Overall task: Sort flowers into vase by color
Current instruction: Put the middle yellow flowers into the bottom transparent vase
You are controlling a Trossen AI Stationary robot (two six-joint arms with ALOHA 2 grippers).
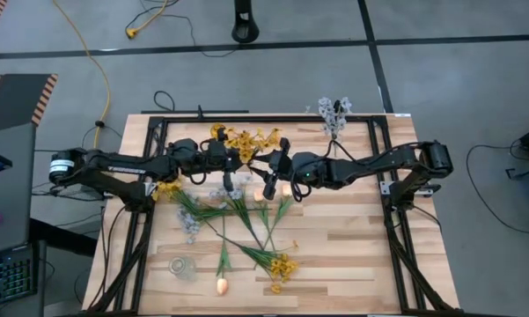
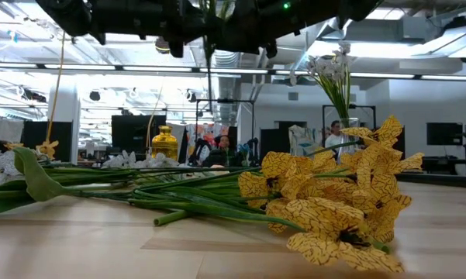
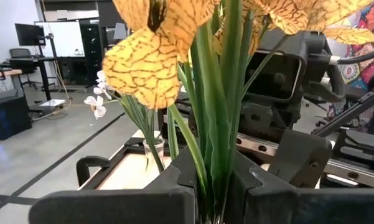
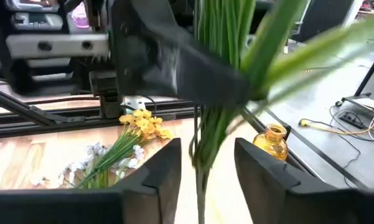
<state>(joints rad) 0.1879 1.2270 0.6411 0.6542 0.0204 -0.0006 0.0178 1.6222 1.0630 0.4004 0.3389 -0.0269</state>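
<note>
A clear glass vase (image 1: 336,132) is standing at the upper right of the table in the high view, and pale blue-white sprays (image 1: 334,111) are being held upright in it. A second clear glass vase (image 1: 183,268) is seen at the lower left of the slatted wooden table (image 1: 352,238); whether anything is in it cannot be told. A squat amber-yellow vase (image 2: 164,143) is showing left of centre in the low view. Near the top centre of the high view, a bunch of yellow blossoms (image 1: 246,141) with dark-veined, crinkled petals is being gripped by the left gripper (image 3: 219,186), its dark fingers being pressed shut around the bundled smooth green stems. The right gripper (image 4: 207,163) is just beside it, its fingers being held apart with the stems passing loosely between them. Loose flowers are lying fanned across the table's middle: another yellow cluster (image 1: 282,266), pale sprays (image 1: 189,220) and a rounded peach-cream bud (image 1: 221,284).
</note>
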